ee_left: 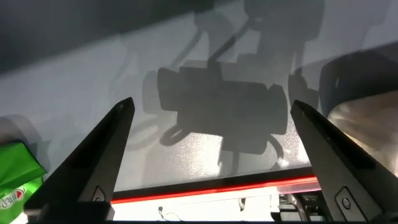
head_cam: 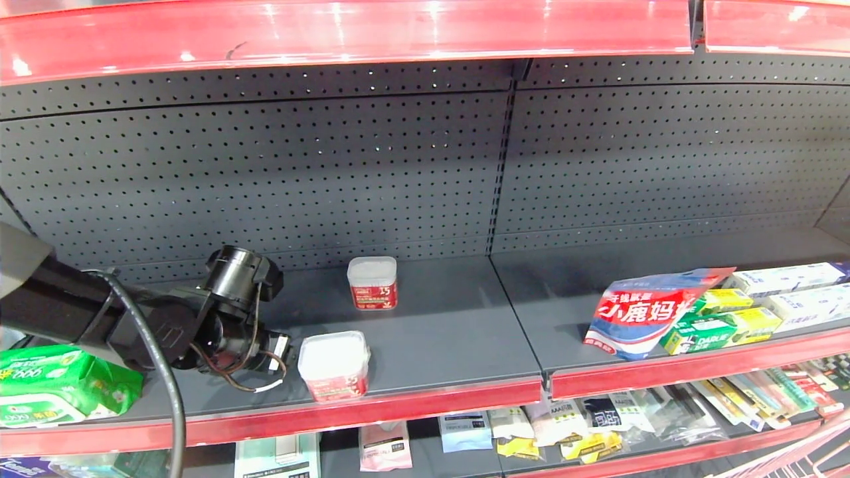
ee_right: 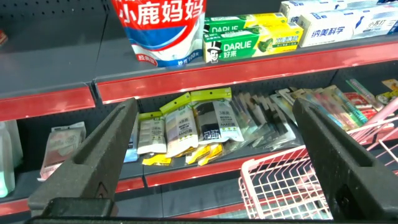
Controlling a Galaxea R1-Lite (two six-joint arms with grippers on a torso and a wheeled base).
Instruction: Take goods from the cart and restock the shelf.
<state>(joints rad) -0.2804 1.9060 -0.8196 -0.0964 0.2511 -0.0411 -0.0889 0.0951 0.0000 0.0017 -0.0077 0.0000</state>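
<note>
The left jaws stand wide apart over the grey shelf (head_cam: 438,332), with only bare shelf board and its red front lip (ee_left: 211,190) between them. Just outside them, close beside one finger, a tub (head_cam: 334,365) stands upright at the shelf's front edge; whether finger and tub touch cannot be told. The tub is squat with rounded corners, has a white frosted lid and pale walls, and carries a red label around its lower half. In the left wrist view only its shaded side (ee_left: 364,99) shows past the finger. A second tub (head_cam: 372,283) of the same make, with the same white lid and red band, stands upright farther back on the shelf, well beyond the jaws. On the jaws' other side lies a green soft pack (head_cam: 60,385). The right jaws are also apart and hold nothing. Ahead of them are a red-and-blue pouch (ee_right: 163,28) and green toothpaste boxes (ee_right: 249,38) on the shelf, hanging packets on the level under it, and the pink wire cart (ee_right: 292,186) below.
</note>
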